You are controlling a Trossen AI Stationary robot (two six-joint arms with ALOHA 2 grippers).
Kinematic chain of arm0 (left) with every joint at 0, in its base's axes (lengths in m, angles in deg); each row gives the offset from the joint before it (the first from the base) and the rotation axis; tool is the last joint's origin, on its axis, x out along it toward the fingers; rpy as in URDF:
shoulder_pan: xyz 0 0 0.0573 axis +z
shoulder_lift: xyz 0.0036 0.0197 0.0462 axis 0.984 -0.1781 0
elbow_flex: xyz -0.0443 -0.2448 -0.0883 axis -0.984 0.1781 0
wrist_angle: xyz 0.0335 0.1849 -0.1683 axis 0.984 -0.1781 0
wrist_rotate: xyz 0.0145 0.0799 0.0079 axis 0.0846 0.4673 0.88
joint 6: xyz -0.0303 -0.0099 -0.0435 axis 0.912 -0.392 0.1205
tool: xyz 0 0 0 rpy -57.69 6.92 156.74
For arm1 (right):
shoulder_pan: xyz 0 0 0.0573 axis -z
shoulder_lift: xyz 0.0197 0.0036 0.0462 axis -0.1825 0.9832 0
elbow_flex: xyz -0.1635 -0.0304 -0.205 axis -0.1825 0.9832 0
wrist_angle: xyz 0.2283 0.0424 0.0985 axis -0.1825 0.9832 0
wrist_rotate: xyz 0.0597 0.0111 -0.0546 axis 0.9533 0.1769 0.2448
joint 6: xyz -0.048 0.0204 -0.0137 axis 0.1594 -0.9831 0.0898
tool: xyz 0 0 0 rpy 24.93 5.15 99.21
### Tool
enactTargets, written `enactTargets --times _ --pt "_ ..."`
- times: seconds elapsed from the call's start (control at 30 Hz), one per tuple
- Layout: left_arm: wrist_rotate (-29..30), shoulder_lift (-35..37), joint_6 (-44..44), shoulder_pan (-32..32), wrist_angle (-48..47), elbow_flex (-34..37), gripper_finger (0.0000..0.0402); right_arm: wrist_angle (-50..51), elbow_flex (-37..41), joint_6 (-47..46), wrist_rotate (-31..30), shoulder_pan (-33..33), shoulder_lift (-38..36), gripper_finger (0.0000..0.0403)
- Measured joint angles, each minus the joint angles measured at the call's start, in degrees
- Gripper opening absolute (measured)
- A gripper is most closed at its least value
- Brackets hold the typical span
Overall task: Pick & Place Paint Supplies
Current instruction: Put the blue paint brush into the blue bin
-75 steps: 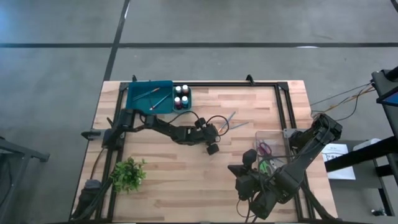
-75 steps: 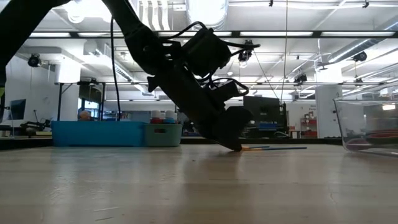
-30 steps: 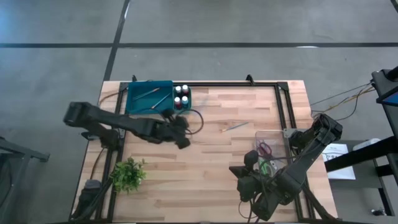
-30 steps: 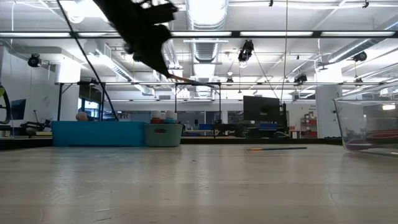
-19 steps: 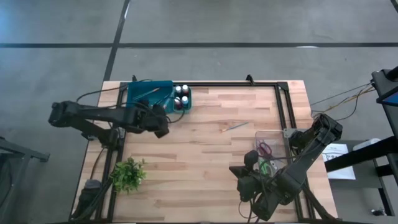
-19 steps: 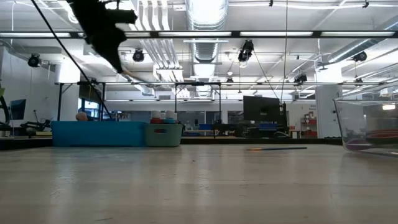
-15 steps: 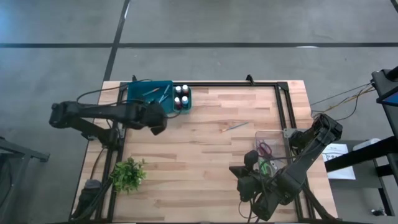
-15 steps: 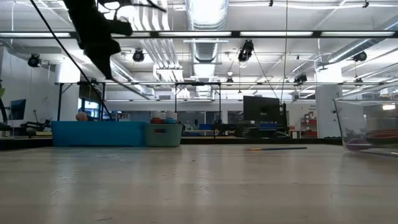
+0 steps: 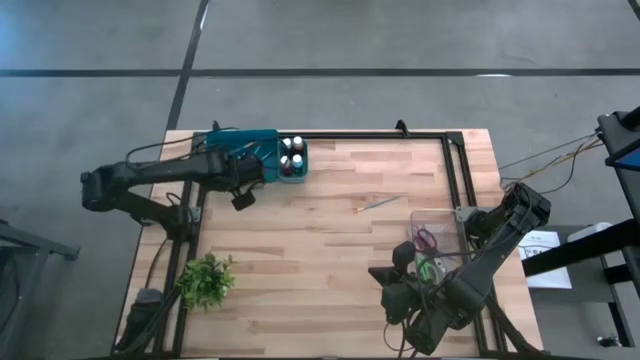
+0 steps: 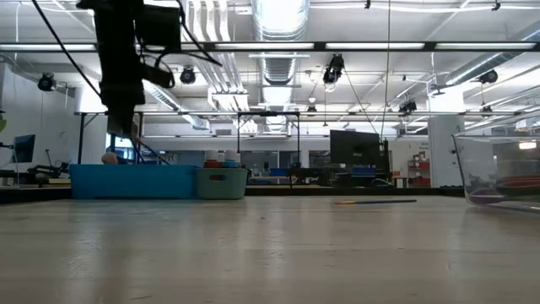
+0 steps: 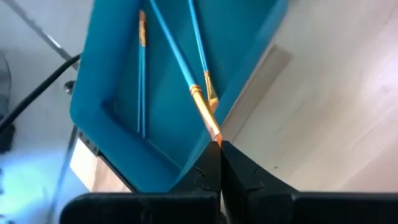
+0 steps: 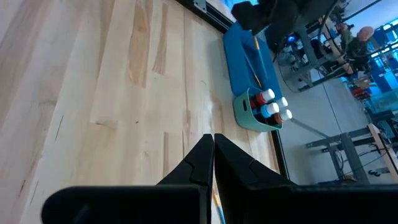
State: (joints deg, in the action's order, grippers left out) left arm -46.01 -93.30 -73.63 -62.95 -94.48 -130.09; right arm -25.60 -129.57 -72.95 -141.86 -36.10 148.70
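My left gripper (image 11: 219, 144) (image 9: 243, 186) hangs high over the near edge of the blue tray (image 11: 118, 118) (image 9: 212, 140), shut on a thin paintbrush (image 11: 177, 59) with a blue handle and a gold ferrule. Two more blue-handled brushes (image 11: 142, 74) (image 11: 198, 43) lie flat on the tray's floor. Another brush (image 9: 378, 203) (image 10: 375, 201) lies flat on the wood near the table's middle. My right gripper (image 12: 211, 163) (image 9: 400, 268) is shut and holds nothing, hovering near the table's near right part. My left gripper pinches the paintbrush between its two fingertips at the bristle end, just past the gold ferrule (image 11: 208, 124). The fingers slant down from above. The brush is lifted clear, and its blue handle reaches forward from the fingers out over the tray.
A small teal holder of paint bottles (image 9: 292, 157) (image 12: 264, 106) stands against the tray's right side. A clear bin (image 9: 436, 232) (image 10: 502, 173) with scissors sits at the right. A green plant (image 9: 205, 280) is at the near left. A black frame rail (image 9: 370, 136) runs along the far edge.
My left gripper, now shut on the brush, has travelled from left of the table's middle toward the far-left corner, reaching the tray's near edge. Its arm has swung round and tipped from a slant toward pointing down. The brush has gone with it through the air.
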Motion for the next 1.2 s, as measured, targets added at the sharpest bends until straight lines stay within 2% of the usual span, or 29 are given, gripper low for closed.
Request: enactTargets --times 0.2,0.37,0.53,0.7,0.83,1.03,1.2 --pt "0.00 -0.02 -9.24 4.51 4.69 4.74 0.0000 0.00 0.00 0.24 0.00 0.11 0.00 0.0009" --pt "5.46 -0.02 -9.33 6.34 6.08 6.59 0.0013 0.02 0.00 0.24 0.00 0.17 0.00 0.0009" --pt "11.28 0.00 -8.82 6.17 6.15 6.31 0.0073 0.00 0.00 0.20 0.00 0.17 0.00 0.0009" --pt "13.49 0.05 -8.91 6.17 6.17 6.09 0.0136 0.02 0.00 0.17 0.01 0.17 0.00 0.0009" --pt "13.59 0.11 -8.98 5.96 5.61 5.48 0.0169 0.39 0.00 0.04 0.02 0.18 0.00 0.0009" --pt "12.92 1.21 -4.40 1.08 0.42 -1.81 0.0182 3.50 0.00 -0.41 -1.28 1.33 0.00 0.0009" --pt "9.83 4.11 -2.70 -8.80 1.86 -7.35 0.0182 6.26 0.00 -0.20 -1.30 4.89 0.00 0.0009"
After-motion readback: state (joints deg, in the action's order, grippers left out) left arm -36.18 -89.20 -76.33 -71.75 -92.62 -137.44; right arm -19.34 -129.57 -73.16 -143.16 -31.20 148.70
